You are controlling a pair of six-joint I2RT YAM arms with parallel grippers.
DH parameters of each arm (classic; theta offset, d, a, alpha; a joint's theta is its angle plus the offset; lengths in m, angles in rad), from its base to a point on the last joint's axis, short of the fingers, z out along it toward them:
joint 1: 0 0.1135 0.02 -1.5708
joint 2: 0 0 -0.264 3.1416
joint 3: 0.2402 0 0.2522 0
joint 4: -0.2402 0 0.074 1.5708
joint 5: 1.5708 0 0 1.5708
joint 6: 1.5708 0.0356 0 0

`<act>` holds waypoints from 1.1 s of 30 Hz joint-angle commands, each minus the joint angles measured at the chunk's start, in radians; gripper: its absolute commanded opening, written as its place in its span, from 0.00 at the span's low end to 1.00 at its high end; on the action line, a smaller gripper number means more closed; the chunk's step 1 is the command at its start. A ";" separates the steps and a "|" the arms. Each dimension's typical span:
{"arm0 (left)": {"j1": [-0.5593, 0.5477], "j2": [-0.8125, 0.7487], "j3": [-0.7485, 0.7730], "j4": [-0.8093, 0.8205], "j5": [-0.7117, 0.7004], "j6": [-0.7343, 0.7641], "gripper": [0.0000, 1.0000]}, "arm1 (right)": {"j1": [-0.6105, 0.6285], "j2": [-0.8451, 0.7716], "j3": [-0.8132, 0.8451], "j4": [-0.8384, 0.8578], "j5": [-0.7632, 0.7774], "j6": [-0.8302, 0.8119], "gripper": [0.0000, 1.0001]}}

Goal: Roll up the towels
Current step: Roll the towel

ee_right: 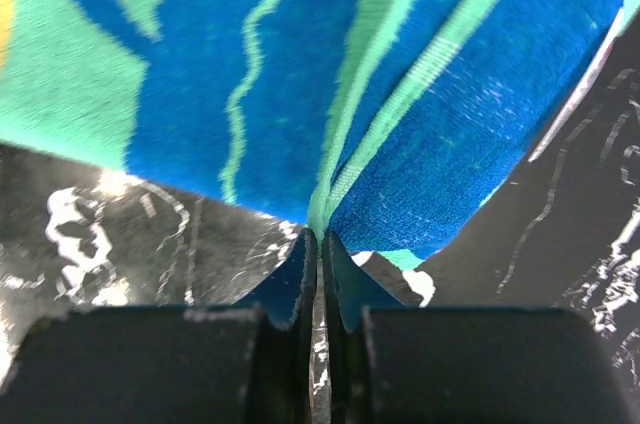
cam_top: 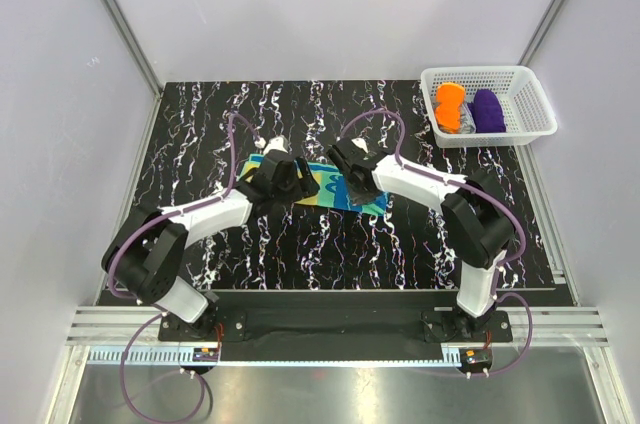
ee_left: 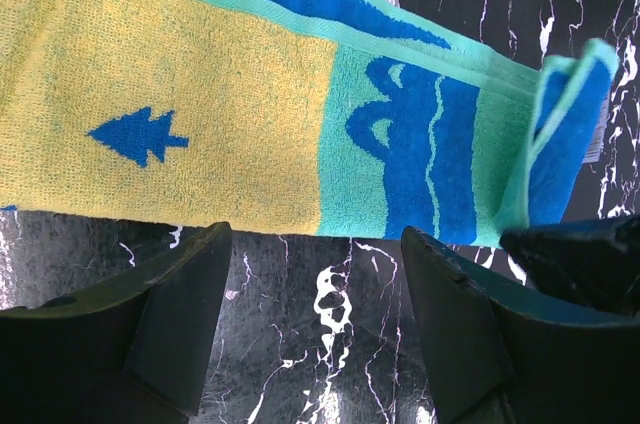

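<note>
The teal, blue and yellow towel (cam_top: pixel 332 192) lies flat on the black marbled table, between both grippers. In the left wrist view the towel (ee_left: pixel 230 114) shows a blue tree on yellow, and its right end is folded up. My left gripper (ee_left: pixel 315 244) is open and empty, just off the towel's near edge, over bare table; it also shows in the top view (cam_top: pixel 290 182). My right gripper (ee_right: pixel 318 239) is shut on the folded blue end of the towel (ee_right: pixel 250 94), pinching its edge at the fingertips; it also shows in the top view (cam_top: pixel 352 179). An orange towel (cam_top: pixel 449 104) lies rolled in the basket.
A white lattice basket (cam_top: pixel 520 79) stands at the back right corner and also holds a purple cloth roll (cam_top: pixel 487 110). White walls and metal posts enclose the table (cam_top: pixel 200 124). The right gripper's black finger (ee_left: pixel 570 254) shows in the left wrist view.
</note>
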 commanded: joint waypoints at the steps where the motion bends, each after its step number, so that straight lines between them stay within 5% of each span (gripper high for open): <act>1: 0.007 -0.037 -0.003 0.029 -0.001 -0.008 0.73 | 0.010 -0.035 0.040 0.001 -0.042 -0.037 0.00; 10: 0.021 -0.070 -0.005 0.006 -0.018 -0.017 0.73 | 0.010 -0.004 -0.003 0.064 -0.220 -0.075 0.02; 15: 0.026 -0.073 -0.008 0.004 -0.018 -0.011 0.73 | 0.008 0.031 -0.001 0.095 -0.187 -0.046 0.24; 17: 0.026 -0.075 -0.009 0.004 -0.018 -0.010 0.73 | 0.008 0.045 0.019 0.098 -0.169 -0.035 0.40; 26: 0.033 -0.107 -0.012 -0.033 -0.039 0.019 0.73 | 0.008 -0.002 0.053 0.116 -0.197 0.011 0.74; 33: 0.033 -0.150 -0.012 -0.060 -0.077 0.032 0.73 | -0.006 -0.174 0.072 0.080 -0.216 0.035 0.88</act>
